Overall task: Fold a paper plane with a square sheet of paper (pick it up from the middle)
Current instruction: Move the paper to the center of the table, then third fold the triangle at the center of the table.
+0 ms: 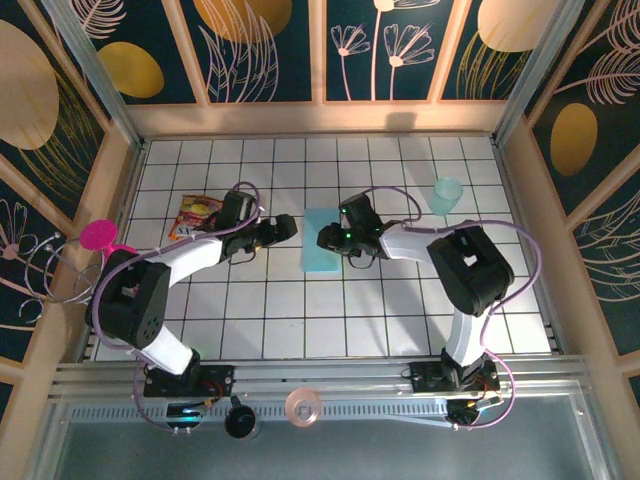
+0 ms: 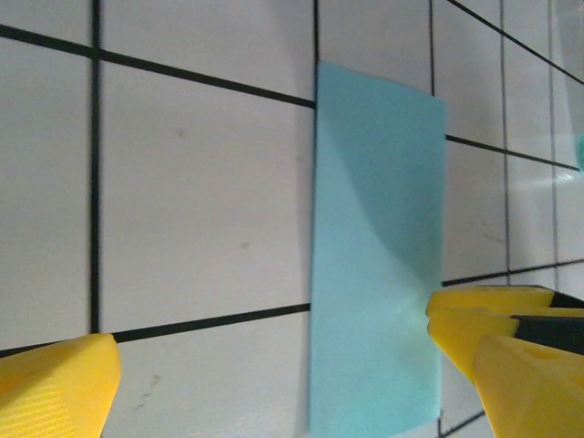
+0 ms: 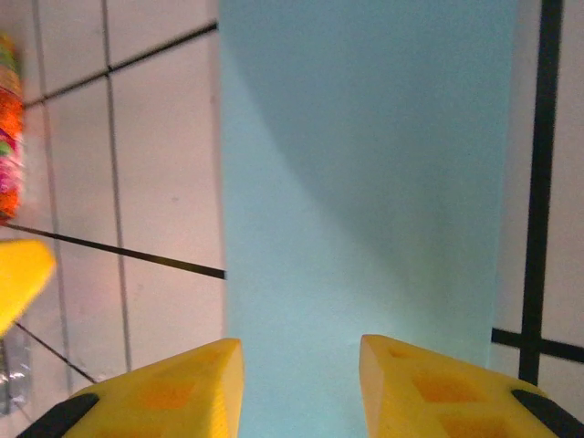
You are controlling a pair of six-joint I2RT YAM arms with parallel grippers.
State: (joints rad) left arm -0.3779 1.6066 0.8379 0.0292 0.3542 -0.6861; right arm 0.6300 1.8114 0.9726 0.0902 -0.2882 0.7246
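The light-blue sheet of paper (image 1: 318,240) lies flat on the white tiles as a narrow rectangle, about one tile wide and two long; it has no paper plane shape. My left gripper (image 1: 285,230) hovers just left of it, jaws wide open and empty. In the left wrist view the paper (image 2: 379,246) runs up between them, nearer my right finger (image 2: 529,383). My right gripper (image 1: 330,240) sits low over the paper's right part. In the right wrist view its jaws (image 3: 299,351) stand open, the paper (image 3: 365,164) flat beneath them.
A colourful snack packet (image 1: 197,215) lies left of the left gripper. A translucent pale-teal cup (image 1: 447,193) stands at the back right. Wooden walls ring the tiled floor (image 1: 300,310). The left gripper's yellow fingertip (image 3: 18,274) shows in the right wrist view.
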